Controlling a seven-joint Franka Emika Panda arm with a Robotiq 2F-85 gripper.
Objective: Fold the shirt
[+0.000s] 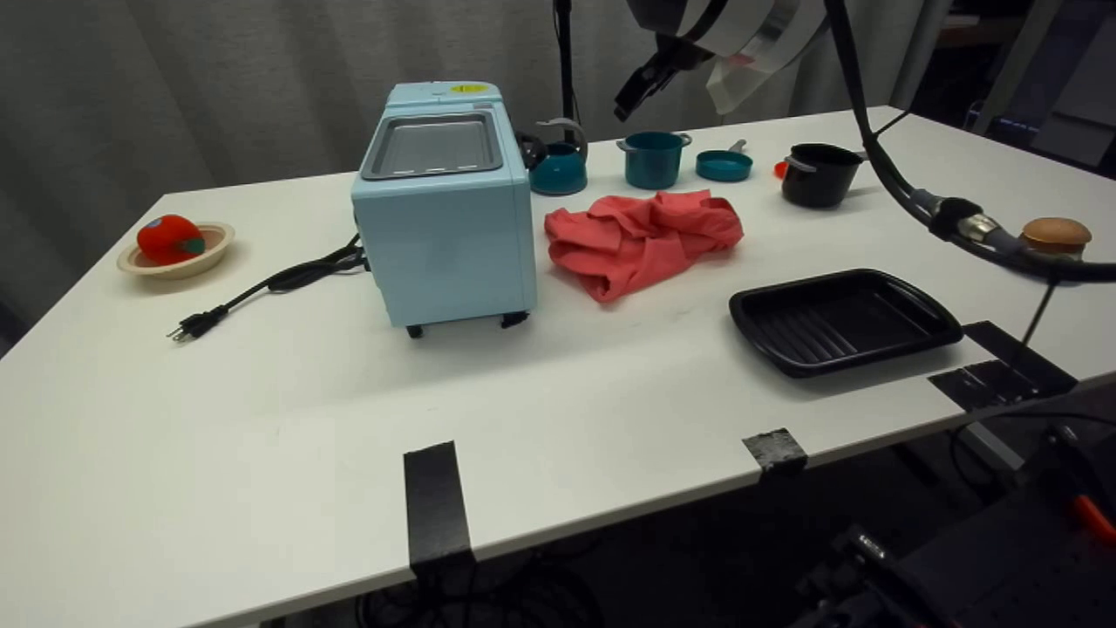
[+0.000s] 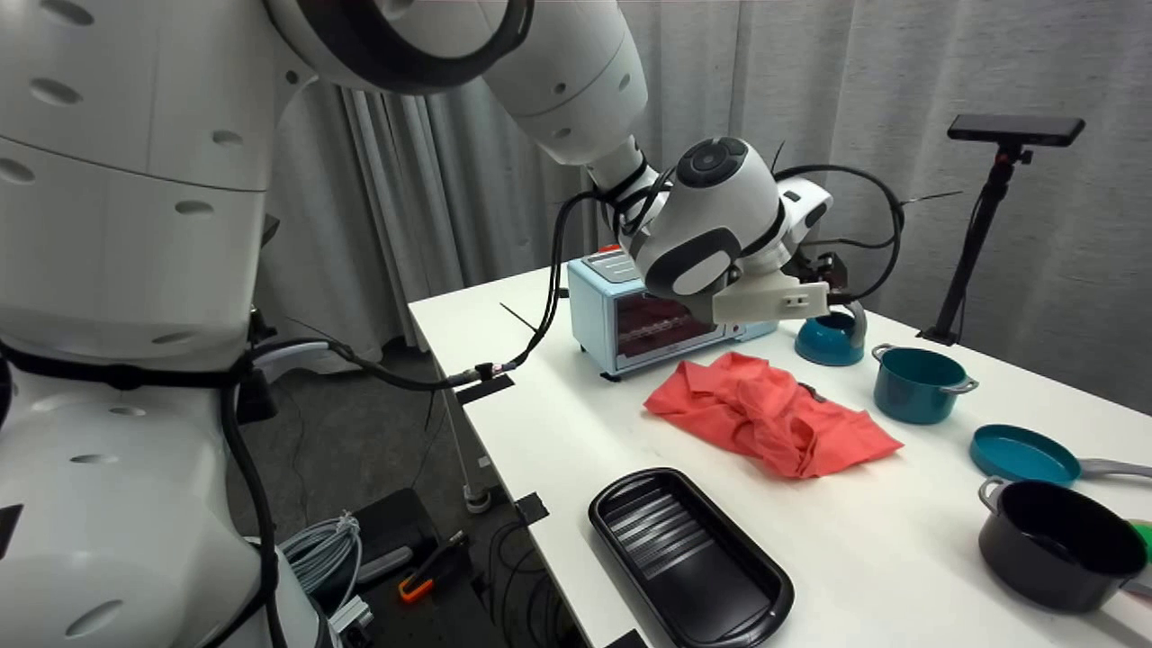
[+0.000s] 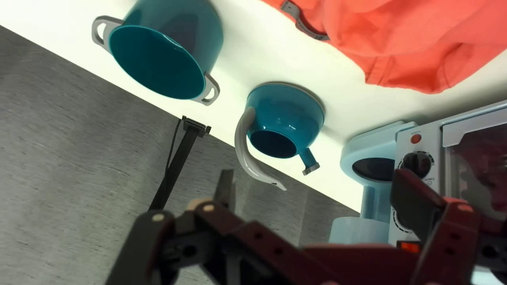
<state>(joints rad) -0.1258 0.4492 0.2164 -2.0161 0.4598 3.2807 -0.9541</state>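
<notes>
The red-coral shirt (image 1: 645, 240) lies crumpled on the white table, with raised folds in its middle. It shows whole in an exterior view (image 2: 765, 414) as well, and part of it is at the top right of the wrist view (image 3: 396, 35). My gripper (image 3: 313, 186) is open, its fingers wide apart with nothing between them. It hangs in the air above the table, toward the back edge and clear of the shirt; its dark finger also shows in an exterior view (image 1: 635, 94). In the remaining exterior view the arm mostly hides the fingers.
The light-blue appliance (image 1: 445, 244) stands close beside the shirt. A teal kettle (image 3: 285, 111), a teal pot (image 2: 918, 387), a teal pan (image 2: 1021, 453) and a black pot (image 1: 819, 179) stand behind it. A black tray (image 1: 846, 318) lies in front. A grey strip (image 3: 307, 23) touches the shirt's edge.
</notes>
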